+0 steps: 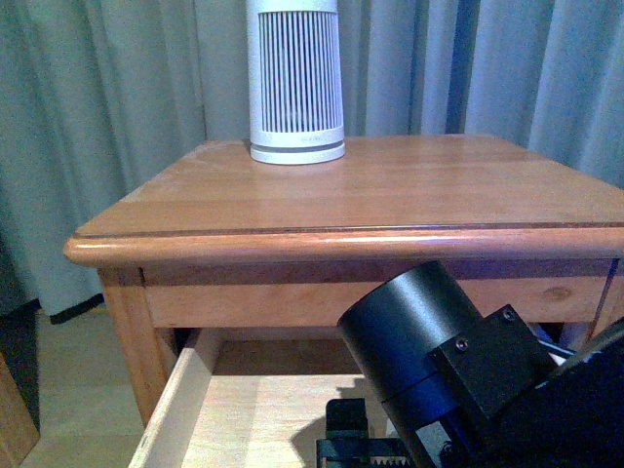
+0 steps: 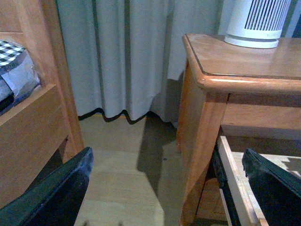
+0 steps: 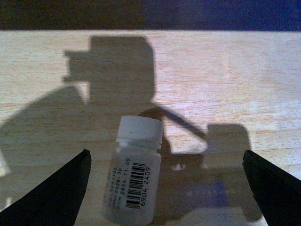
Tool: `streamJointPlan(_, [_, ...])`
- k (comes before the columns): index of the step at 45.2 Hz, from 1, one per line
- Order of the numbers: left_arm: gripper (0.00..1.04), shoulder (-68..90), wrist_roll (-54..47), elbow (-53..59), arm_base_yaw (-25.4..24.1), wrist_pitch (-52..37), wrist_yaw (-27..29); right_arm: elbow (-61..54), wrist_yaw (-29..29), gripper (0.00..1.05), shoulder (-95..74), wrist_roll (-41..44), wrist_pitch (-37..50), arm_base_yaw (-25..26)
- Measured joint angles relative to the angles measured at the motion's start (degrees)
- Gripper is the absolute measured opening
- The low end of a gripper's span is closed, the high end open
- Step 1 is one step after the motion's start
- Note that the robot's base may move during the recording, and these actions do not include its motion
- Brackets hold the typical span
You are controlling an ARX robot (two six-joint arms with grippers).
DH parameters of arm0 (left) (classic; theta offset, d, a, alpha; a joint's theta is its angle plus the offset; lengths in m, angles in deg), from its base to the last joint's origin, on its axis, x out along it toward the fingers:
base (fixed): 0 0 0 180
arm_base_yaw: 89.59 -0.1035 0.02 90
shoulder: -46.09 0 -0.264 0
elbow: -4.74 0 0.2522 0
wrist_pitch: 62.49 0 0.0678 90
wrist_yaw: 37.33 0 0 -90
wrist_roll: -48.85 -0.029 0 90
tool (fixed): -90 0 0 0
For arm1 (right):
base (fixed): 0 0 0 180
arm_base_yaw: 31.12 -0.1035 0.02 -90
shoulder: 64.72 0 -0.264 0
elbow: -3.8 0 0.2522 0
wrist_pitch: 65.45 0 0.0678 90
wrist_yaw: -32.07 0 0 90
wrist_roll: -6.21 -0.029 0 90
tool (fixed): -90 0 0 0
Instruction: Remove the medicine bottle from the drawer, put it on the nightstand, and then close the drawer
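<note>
Inside the drawer (image 1: 180,400), our right end effector (image 3: 165,157) gaped either side of the medicine bottle (image 3: 134,176), and our left end effector (image 2: 167,153) gaped too.

Ribbed white cylinder (image 1: 295,83), grey curtains (image 1: 97,117), wood floor (image 2: 127,155)

- The right arm (image 1: 439,341) fills the lower right of the front view, its black cylindrical link tilted downward.
- The right gripper (image 3: 165,157) points downward, its two dark fingers spread wide apart.
- The left gripper (image 2: 168,154) is spread just as wide and is empty.
</note>
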Motion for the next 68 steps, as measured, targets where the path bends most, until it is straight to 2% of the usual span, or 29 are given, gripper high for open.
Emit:
streamJointPlan(10, [0.98,0.0,0.0,0.0,0.0,0.0,0.0,1.7,0.2,0.93,-3.3,-1.4,-0.3,0.2])
streamJointPlan(21, [0.98,0.0,0.0,0.0,0.0,0.0,0.0,3.5,0.1,0.49,-5.7,-1.8,1.0,0.5])
streamJointPlan(27, [0.98,0.0,0.0,0.0,0.0,0.0,0.0,3.7,0.1,0.32,-5.9,-1.8,1.4,0.4])
streamJointPlan(51, [0.98,0.0,0.0,0.0,0.0,0.0,0.0,-3.6,8.3,0.30,7.5,0.5,3.2,-2.3])
streamJointPlan(68, [0.98,0.0,0.0,0.0,0.0,0.0,0.0,-15.1,15.3,0.30,22.0,0.7,2.5,-3.3])
